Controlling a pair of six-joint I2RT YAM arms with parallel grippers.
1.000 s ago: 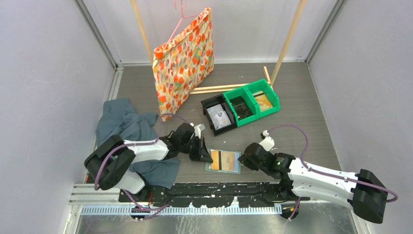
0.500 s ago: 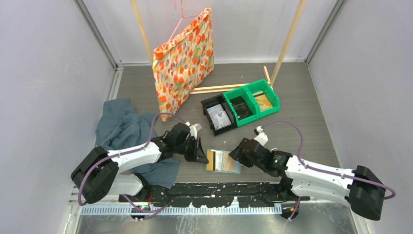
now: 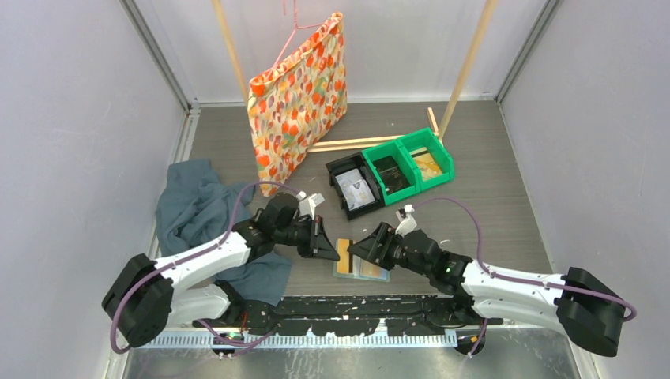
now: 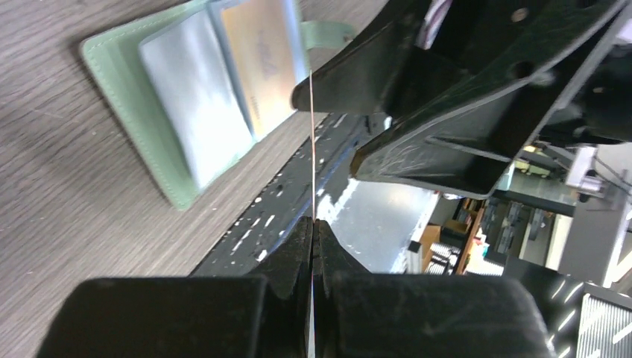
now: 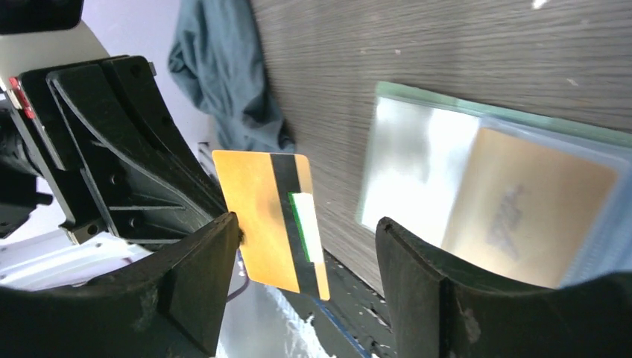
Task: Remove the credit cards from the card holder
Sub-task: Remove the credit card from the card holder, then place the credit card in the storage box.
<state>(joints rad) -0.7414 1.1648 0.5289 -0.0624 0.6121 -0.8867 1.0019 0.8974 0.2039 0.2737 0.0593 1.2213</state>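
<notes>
Credit card (image 5: pixel 272 220), gold with a dark stripe, is pinched edge-on in my left gripper (image 4: pixel 313 231). My right gripper (image 5: pixel 305 246) faces it, jaws spread, gripping nothing. Beneath both, the card holder (image 3: pixel 371 271) lies open on the table (image 3: pixel 474 174), a second card (image 5: pixel 514 216) tucked inside.

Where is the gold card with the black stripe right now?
Right wrist view: the gold card is pinched in the left claw, just left of the open card holder, facing the open right claw.
</notes>
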